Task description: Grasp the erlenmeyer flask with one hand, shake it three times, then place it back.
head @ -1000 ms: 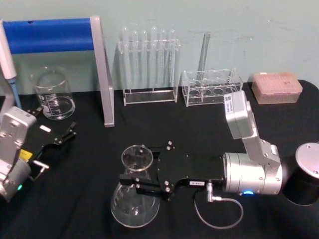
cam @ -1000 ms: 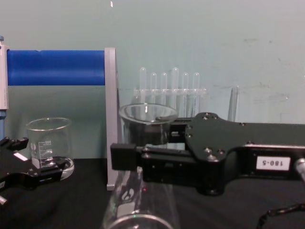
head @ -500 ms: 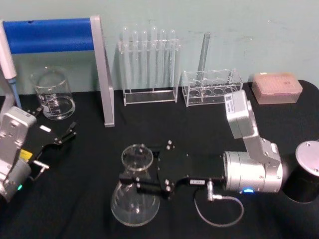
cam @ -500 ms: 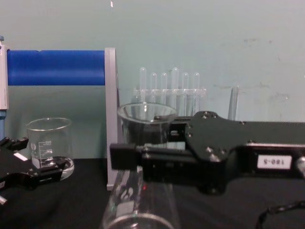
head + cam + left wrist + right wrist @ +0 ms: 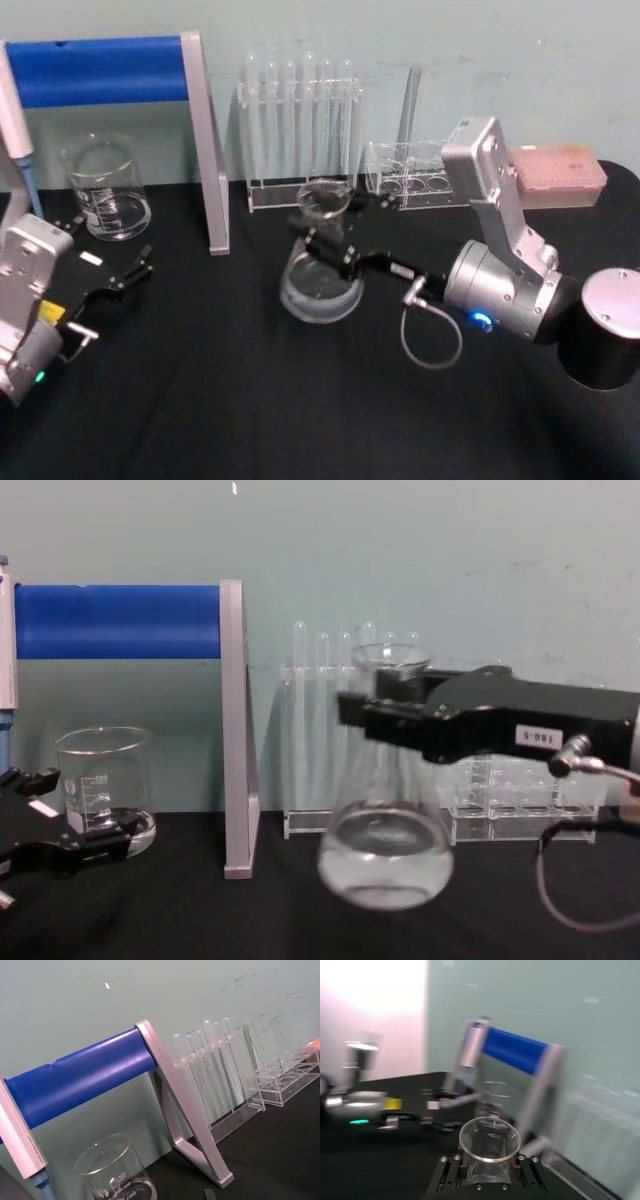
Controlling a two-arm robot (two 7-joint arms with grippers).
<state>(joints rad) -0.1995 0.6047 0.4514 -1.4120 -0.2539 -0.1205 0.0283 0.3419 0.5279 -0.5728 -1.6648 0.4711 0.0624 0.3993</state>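
The erlenmeyer flask (image 5: 318, 285) is clear glass with a wide base and a flared rim. It hangs above the black table in front of the test tube rack. My right gripper (image 5: 330, 240), the hand with the "180-5" label (image 5: 540, 736), is shut on its neck. In the chest view the flask (image 5: 385, 855) is smeared by motion, and the right gripper (image 5: 385, 712) holds it just under the rim. In the right wrist view the rim (image 5: 489, 1139) sits between the black fingers (image 5: 451, 1170). My left gripper (image 5: 105, 248) rests open at the table's left, near the beaker.
A glass beaker (image 5: 105, 190) stands back left beside a stand with a blue bar (image 5: 100, 70) and a grey post (image 5: 207, 150). Test tube racks (image 5: 300, 130) (image 5: 420, 175) line the back wall. A pink box (image 5: 555, 175) and a black joint of my right arm are at the right.
The right gripper has swung the flask away from me toward the racks. The left arm has stayed still.
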